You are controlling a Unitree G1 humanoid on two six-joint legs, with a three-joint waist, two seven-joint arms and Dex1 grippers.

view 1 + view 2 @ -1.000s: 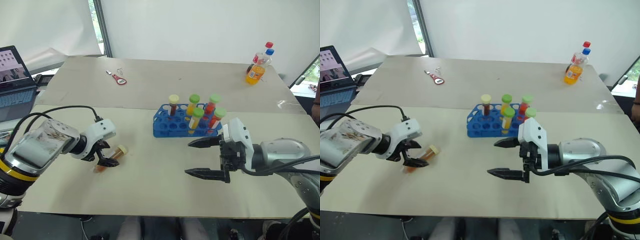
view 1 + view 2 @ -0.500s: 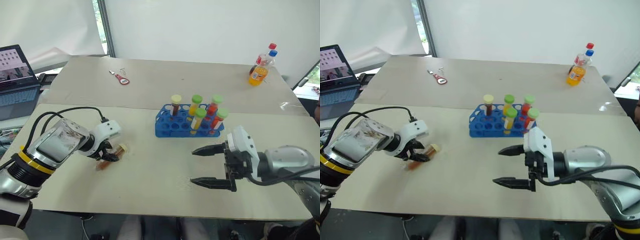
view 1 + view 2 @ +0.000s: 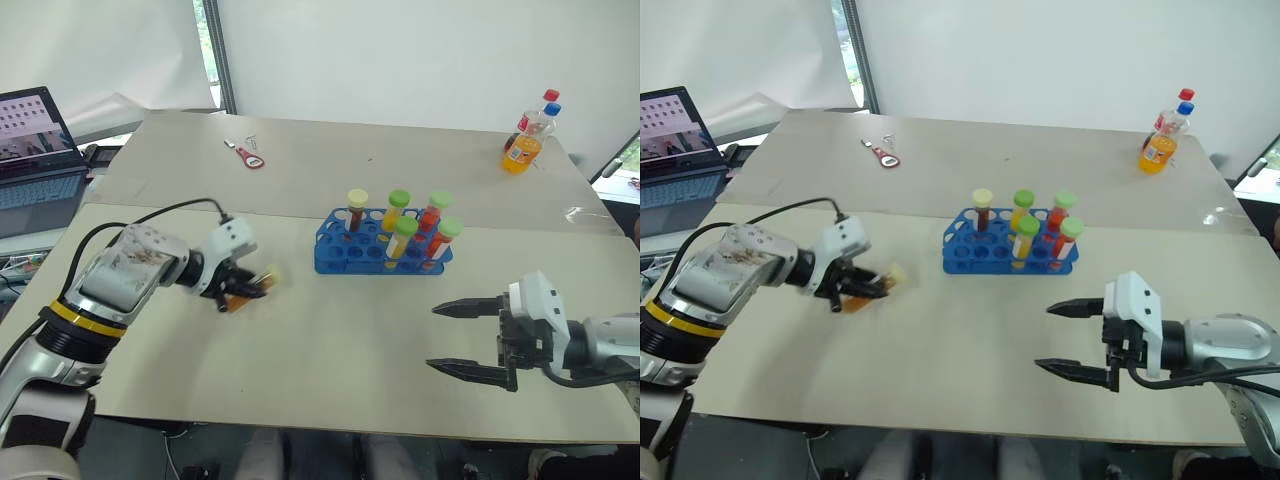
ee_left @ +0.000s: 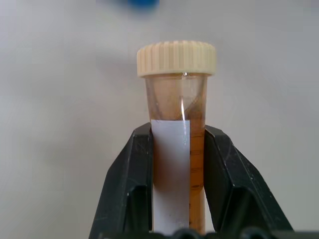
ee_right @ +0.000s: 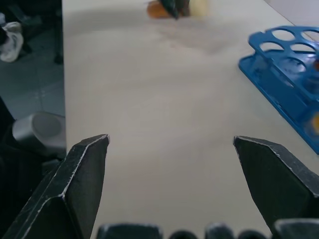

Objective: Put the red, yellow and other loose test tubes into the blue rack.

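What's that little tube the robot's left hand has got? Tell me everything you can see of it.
The test tube is a clear plastic vial with a ribbed cream screw cap, holding amber-orange liquid, and a white label strip runs along its side. The left gripper is shut on its body, one black finger on each side, the capped end sticking out past the fingertips. It is carried above the pale table, left of the blue rack.

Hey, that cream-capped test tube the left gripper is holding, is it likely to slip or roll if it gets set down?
The test tube looks smooth and round, so it would probably roll if laid on the table. The left gripper pinches it over a paper label, which may help friction. Its amber liquid likely makes it bottom-heavy.
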